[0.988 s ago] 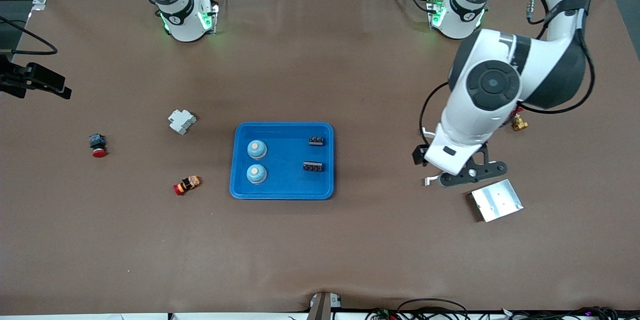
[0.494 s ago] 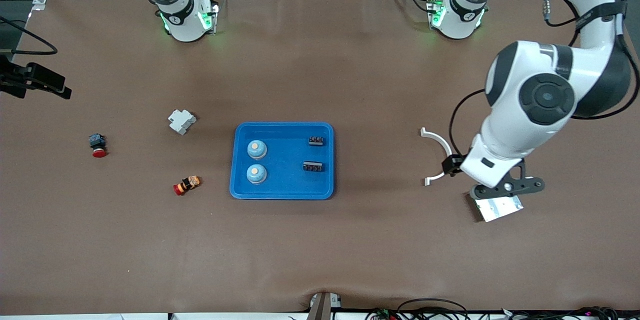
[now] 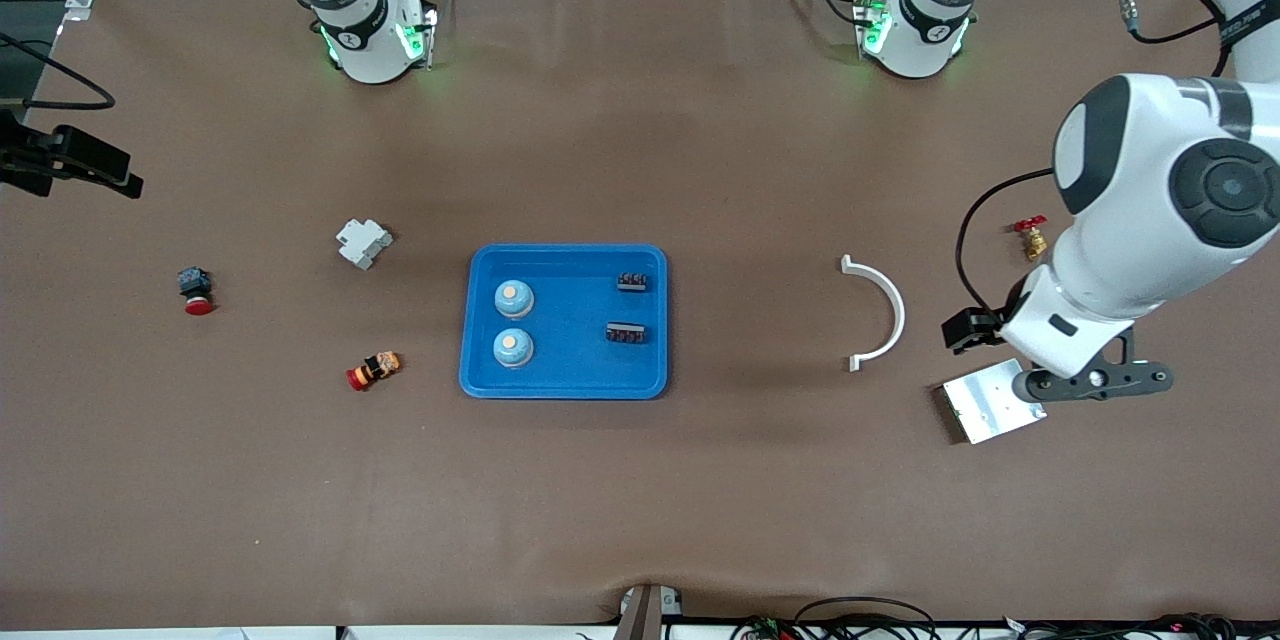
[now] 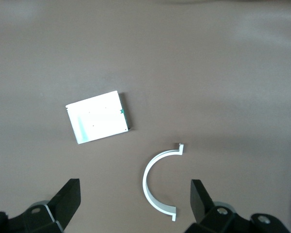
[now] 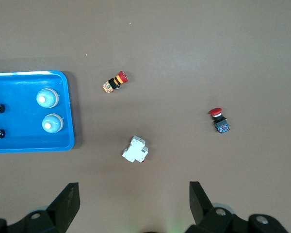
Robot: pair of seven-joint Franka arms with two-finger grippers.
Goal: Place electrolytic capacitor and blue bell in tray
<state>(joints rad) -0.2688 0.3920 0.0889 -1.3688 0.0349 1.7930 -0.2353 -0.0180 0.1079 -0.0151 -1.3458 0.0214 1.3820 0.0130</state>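
The blue tray [image 3: 567, 382] lies mid-table. In it stand two blue bells [image 3: 514, 299] [image 3: 513, 347] toward the right arm's end, and two small black electrolytic capacitors [image 3: 632, 281] [image 3: 625, 332] toward the left arm's end. My left gripper [image 3: 1090, 382] hangs over the silver plate's edge, well away from the tray. In the left wrist view the left gripper [image 4: 135, 201] is open and holds nothing. My right gripper [image 5: 134, 201] is at the left edge of the front view; its wrist view shows it open and empty, high over the table, with the tray [image 5: 29, 145] and bells [image 5: 48, 98] below.
A white curved bracket [image 3: 880, 315], a silver plate [image 3: 985, 405] and a brass valve [image 3: 1030, 240] lie toward the left arm's end. A white breaker [image 3: 363, 243], an orange-and-red button [image 3: 374, 370] and a red push button [image 3: 195, 291] lie toward the right arm's end.
The left arm has swung away from the tray toward its own end of the table, uncovering the white bracket and the brass valve. Nothing in the tray has moved.
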